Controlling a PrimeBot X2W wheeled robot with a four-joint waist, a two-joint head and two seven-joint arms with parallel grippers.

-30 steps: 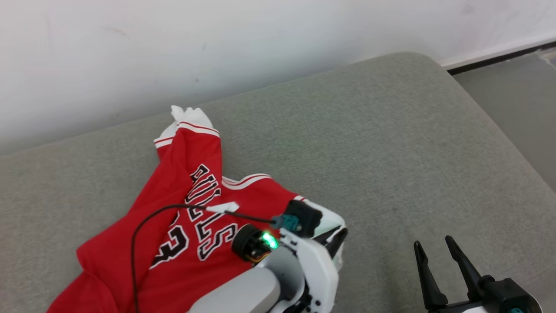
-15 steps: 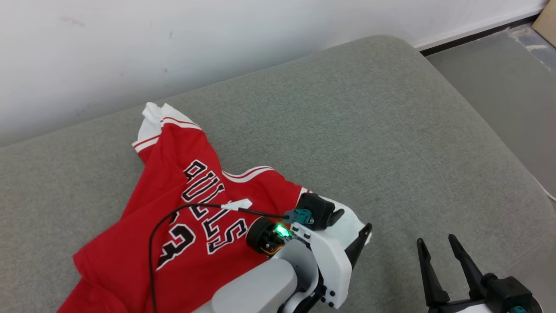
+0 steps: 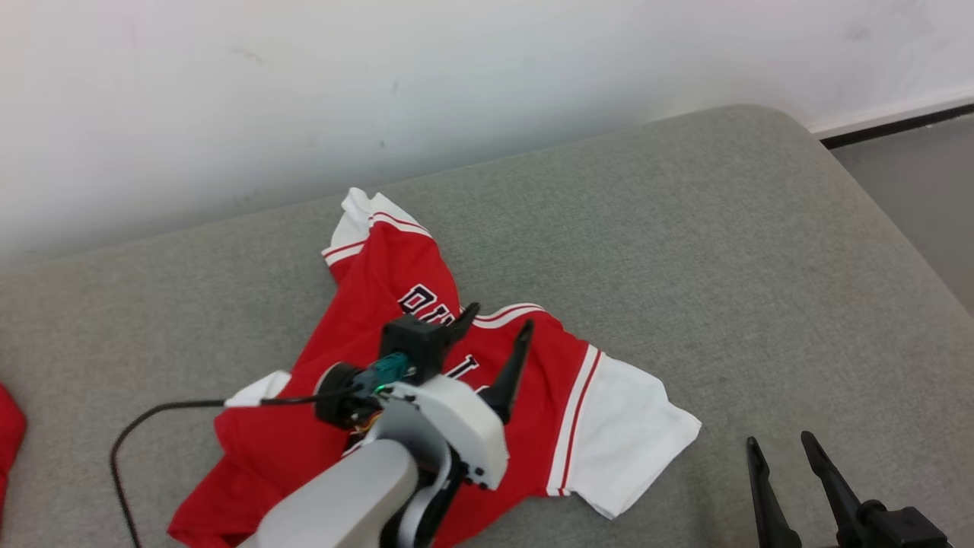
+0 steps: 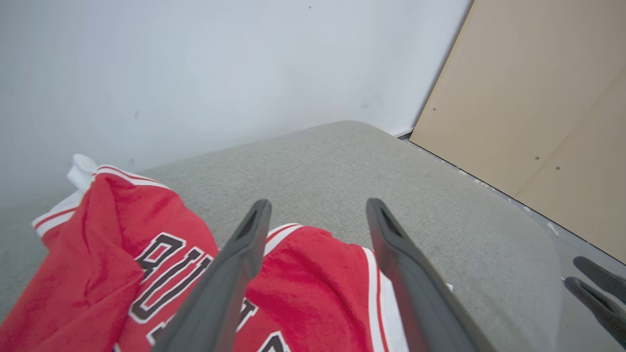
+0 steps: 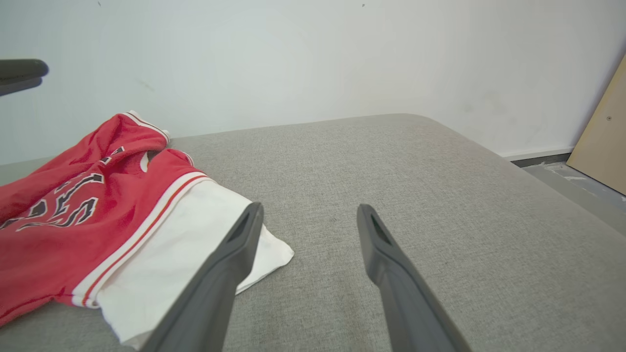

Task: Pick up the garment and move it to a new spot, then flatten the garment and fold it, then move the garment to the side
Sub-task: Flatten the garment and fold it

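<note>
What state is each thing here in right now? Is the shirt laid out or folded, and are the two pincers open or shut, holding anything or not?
jersey: crumpled on the grey cushion, neither flat nor folded, held by nothing.
left pincer: open, empty, over the jersey.
right pincer: open, empty, over bare cushion beside the jersey's white end.
</note>
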